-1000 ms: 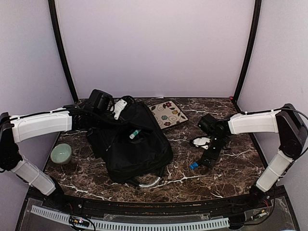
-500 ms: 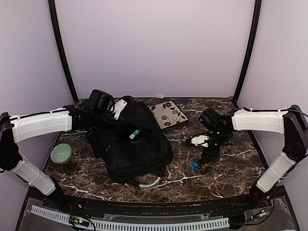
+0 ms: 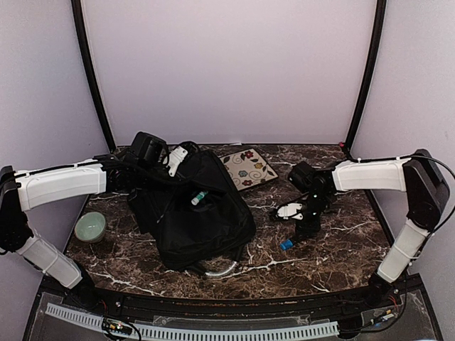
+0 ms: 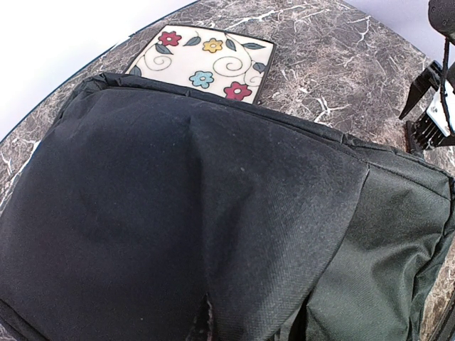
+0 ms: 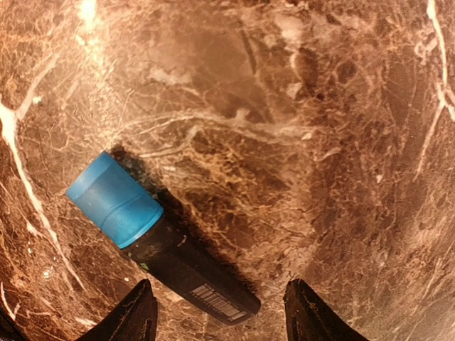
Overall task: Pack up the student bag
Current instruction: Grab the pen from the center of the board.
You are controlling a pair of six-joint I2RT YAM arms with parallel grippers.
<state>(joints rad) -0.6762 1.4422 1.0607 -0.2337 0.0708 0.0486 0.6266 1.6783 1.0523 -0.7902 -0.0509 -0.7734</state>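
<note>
The student bag [image 3: 199, 217], black and soft, lies at centre left with its grey-white handle [image 3: 219, 270] toward the front. In the left wrist view its black fabric [image 4: 178, 213] fills the frame and bunches into a pinch at the bottom edge. My left gripper [image 3: 151, 151] sits at the bag's back edge, shut on that fabric, its fingers hidden. A black tube with a blue cap [image 5: 160, 238] lies on the table [image 5: 320, 142]. My right gripper [image 5: 222, 316] hangs over it, open, a fingertip on each side of the tube's black end without touching it.
A floral tile [image 3: 247, 168] lies behind the bag. A pale green bowl [image 3: 90, 226] stands at the left. A small white and green tube [image 3: 199, 197] rests inside the bag's opening.
My right gripper has shifted slightly left and back over the blue-capped tube, and its jaws have narrowed. The left arm and the bag have not moved.
</note>
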